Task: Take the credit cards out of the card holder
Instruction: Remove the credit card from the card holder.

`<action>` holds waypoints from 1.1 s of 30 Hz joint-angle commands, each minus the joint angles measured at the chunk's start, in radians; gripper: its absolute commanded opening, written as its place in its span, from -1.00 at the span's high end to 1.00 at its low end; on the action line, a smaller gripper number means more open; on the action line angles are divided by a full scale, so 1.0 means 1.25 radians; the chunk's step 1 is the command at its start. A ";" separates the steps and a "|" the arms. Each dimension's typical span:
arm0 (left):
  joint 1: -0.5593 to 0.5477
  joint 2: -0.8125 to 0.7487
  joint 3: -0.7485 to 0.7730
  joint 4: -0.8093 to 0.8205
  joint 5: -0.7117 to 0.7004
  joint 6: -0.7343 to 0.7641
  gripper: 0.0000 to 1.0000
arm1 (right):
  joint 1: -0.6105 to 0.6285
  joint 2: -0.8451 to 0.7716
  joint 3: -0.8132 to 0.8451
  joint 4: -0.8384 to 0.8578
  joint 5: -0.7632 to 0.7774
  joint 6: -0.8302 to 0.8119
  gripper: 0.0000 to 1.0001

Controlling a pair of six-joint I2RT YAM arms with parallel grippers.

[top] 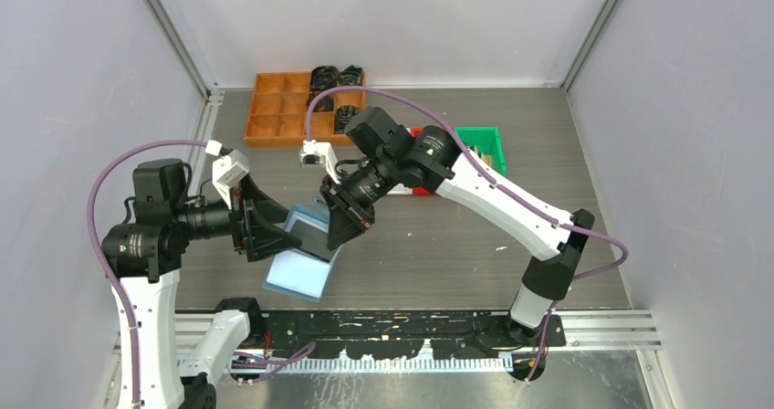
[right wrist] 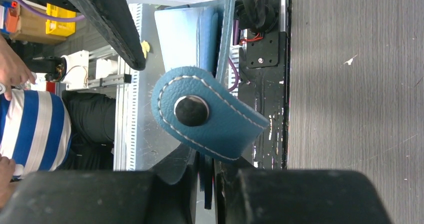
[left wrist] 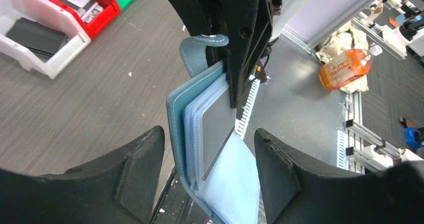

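The card holder [left wrist: 175,115] is held aloft, clamped at its tab edge by the right hand [top: 339,232]; the left hand [top: 274,235] is spread wide astride it.

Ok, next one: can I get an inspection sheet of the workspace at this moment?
Surface: grey table, a few pale specks.
Job's things: card holder held in the air, leaves fanned; dark grey card in a sleeve; pale card not seen.
Clutter: orange tray, red bin, white bin, green bin.
Grippers: right gripper shut on the card holder near its tab; left gripper open, fingers either side of it.
Cables: purple cable looped along each arm.
Surroundings: grey walls; orange bottle and striped-shirted person beyond the table.
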State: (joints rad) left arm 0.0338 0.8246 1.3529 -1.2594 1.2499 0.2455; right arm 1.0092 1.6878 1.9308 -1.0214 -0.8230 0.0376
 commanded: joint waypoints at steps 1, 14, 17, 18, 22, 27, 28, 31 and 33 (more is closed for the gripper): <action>-0.016 0.010 -0.009 -0.038 0.015 0.036 -0.30 | 0.009 0.011 0.076 -0.042 -0.047 -0.058 0.99; -0.060 0.061 -0.015 -0.027 0.013 0.025 0.69 | 0.035 0.041 0.123 -0.019 -0.015 -0.055 0.73; -0.061 0.055 -0.017 0.002 0.003 -0.003 0.96 | 0.014 -0.023 0.008 0.172 0.001 0.060 0.37; -0.061 0.052 -0.018 0.033 0.001 -0.030 1.00 | -0.002 -0.052 -0.054 0.275 -0.003 0.128 0.25; -0.060 0.021 -0.041 0.212 -0.008 -0.211 1.00 | -0.079 -0.193 -0.415 0.937 -0.013 0.516 0.11; -0.060 -0.007 -0.095 0.465 -0.007 -0.473 1.00 | -0.091 -0.219 -0.641 1.472 0.075 0.822 0.04; -0.061 -0.008 -0.101 0.499 -0.009 -0.512 1.00 | -0.091 -0.206 -0.657 1.556 0.086 0.879 0.04; -0.060 -0.011 -0.108 0.569 -0.014 -0.593 1.00 | -0.091 -0.162 -0.676 1.749 0.108 1.014 0.11; -0.060 -0.014 -0.107 0.600 -0.023 -0.626 1.00 | -0.091 -0.141 -0.672 1.803 0.109 1.069 0.23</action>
State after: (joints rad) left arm -0.0387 0.8295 1.2098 -0.7372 1.2049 -0.3321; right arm 0.8928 1.4887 1.0821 0.7444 -0.7376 1.0840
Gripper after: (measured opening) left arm 0.060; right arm 0.428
